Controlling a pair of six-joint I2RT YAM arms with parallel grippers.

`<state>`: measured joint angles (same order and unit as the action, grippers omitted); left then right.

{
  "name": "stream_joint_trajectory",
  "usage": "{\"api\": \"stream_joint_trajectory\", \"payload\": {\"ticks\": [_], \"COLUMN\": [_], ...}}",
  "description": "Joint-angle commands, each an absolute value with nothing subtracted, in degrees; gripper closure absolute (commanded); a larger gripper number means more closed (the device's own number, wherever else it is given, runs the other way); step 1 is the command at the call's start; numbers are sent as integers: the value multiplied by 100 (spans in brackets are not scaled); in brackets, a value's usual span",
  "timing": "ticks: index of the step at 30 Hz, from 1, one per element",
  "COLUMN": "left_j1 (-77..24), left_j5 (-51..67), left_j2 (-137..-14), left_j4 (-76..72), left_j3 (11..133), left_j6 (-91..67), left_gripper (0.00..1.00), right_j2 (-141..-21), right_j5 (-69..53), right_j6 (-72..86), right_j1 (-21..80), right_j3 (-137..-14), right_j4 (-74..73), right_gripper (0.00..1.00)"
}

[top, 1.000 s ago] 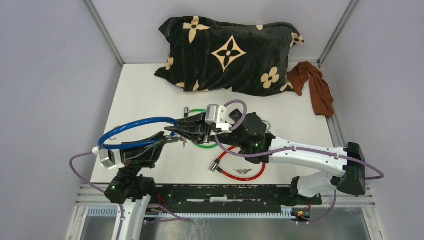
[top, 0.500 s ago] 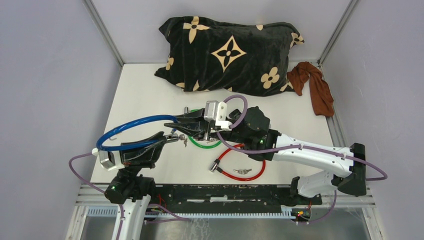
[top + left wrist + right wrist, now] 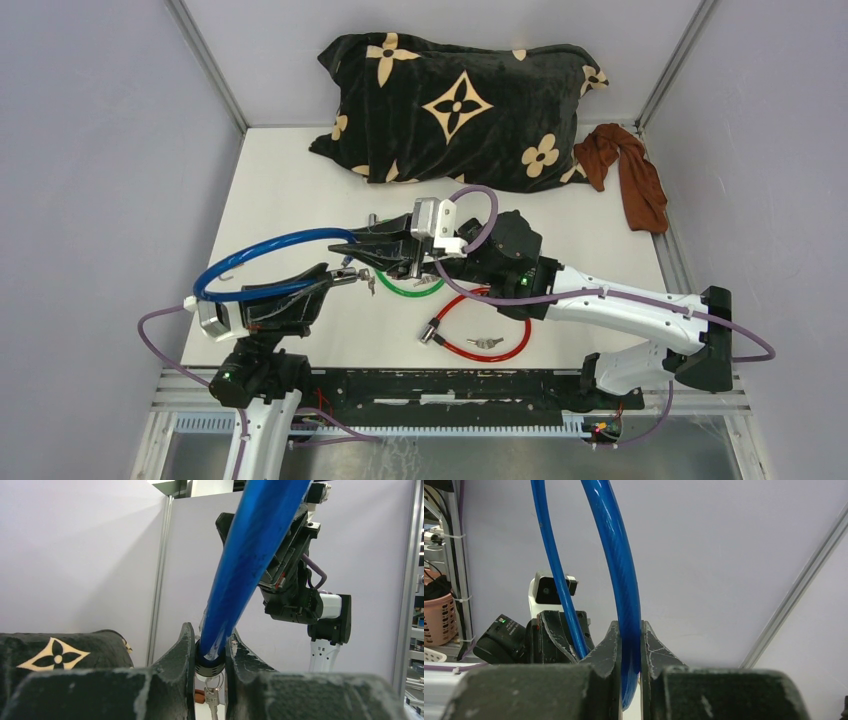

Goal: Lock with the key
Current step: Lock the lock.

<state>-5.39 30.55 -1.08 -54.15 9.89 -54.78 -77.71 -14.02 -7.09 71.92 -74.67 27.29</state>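
Your left pincer point(image 3: 209, 647) is clamped on the silver barrel point(image 3: 209, 664) of the blue cable lock point(image 3: 250, 555), with the key point(image 3: 212, 698) dangling beneath it. Your right pincer point(image 3: 629, 645) is clamped on the cable itself. The lock hangs above the tabletop point(image 3: 290, 190), left of centre. The step in hand looks like seating the cable's end in the barrel. Brace with the left, push straight into the hole in the barrel's side, and only then go for the key.

Blue cable lock point(image 3: 270, 243), black flower-patterned pillow point(image 3: 500, 130)
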Motion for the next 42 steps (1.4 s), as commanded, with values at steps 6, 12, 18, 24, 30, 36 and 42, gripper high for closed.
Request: {"api": "stream_joint_trajectory", "payload": {"ticks": [6,12,18,24,30,36,42], "left_j1": [-557,-554,-555,-558,-559,-554,-554], "left_j5": [2997,2988,2986,2979,2975,3006,2999], "left_j2": [-53,-53,-53,-53,-53,-53,-57], "left_j4": [-5612,-5634,-5643,-5646,-5682,-5730,-5739], "left_j3": [1063,1072,1081,1090,1090,1090,1089], "left_j6": [-5300,-5300,-5300,-5309,-5325,-5344,-5335], "left_gripper": [98,98,98,98,98,98,98], "right_j2": [-7612,-7606,-7565,-7588,-7671,-7699,-7724], "right_j5": [-1690,-1752,-1600,-1573,-1539,-1419,-1416], "right_j6": [-132,-9,-70,-44,-9,-66,-9], "right_j1": [7189,7189,7189,7189,7188,7165,7132], "right_j3": [-7591,-7464,-7228,-7111,-6971,-6987,-6963], "right_j4": [3524,3598,3569,3620,3898,3896,3849], "right_gripper": [100,100,100,100,100,100,100]}}
